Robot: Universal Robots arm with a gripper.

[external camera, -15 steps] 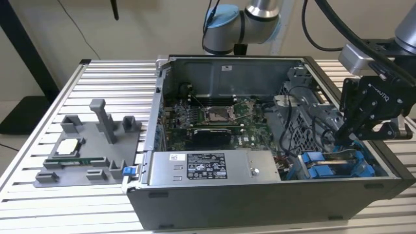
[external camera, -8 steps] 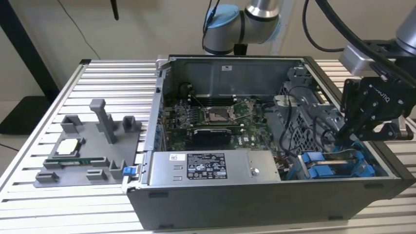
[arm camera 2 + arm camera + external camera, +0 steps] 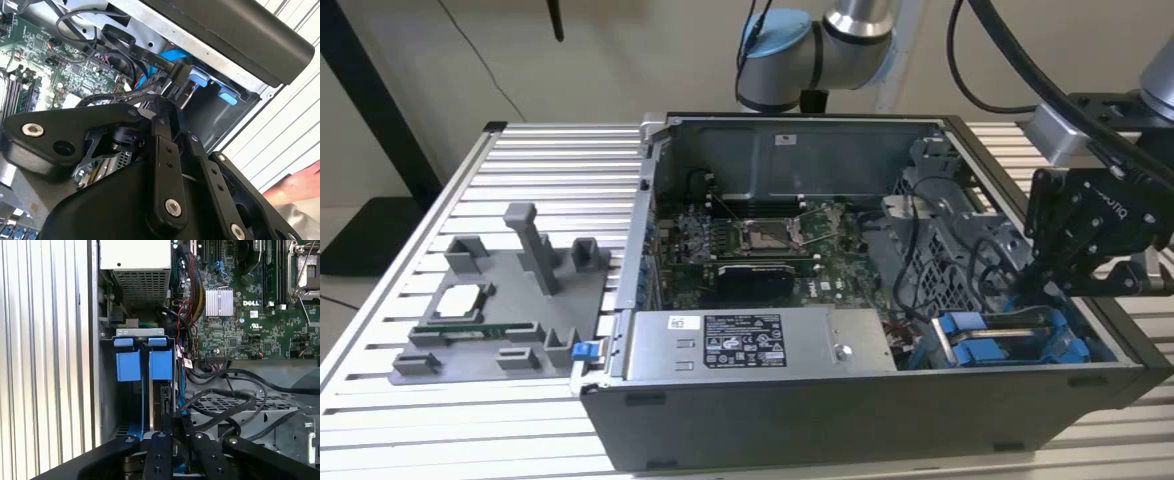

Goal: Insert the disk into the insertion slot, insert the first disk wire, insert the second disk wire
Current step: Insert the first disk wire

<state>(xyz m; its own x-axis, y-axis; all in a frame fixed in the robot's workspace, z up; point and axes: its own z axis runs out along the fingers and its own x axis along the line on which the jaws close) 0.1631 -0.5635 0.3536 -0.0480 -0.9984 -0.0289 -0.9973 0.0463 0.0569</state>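
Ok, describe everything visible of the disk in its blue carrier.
The disk stands on edge inside the insertion slot, in the case corner beside the power-supply box. Its bright blue plastic carrier shows best: two square end tabs side by side and a thin blue rail; next to that, a dark narrow edge of the drive. The label face is hidden. Black cables run close beside it, and the gripper hangs right over it; contact cannot be told.
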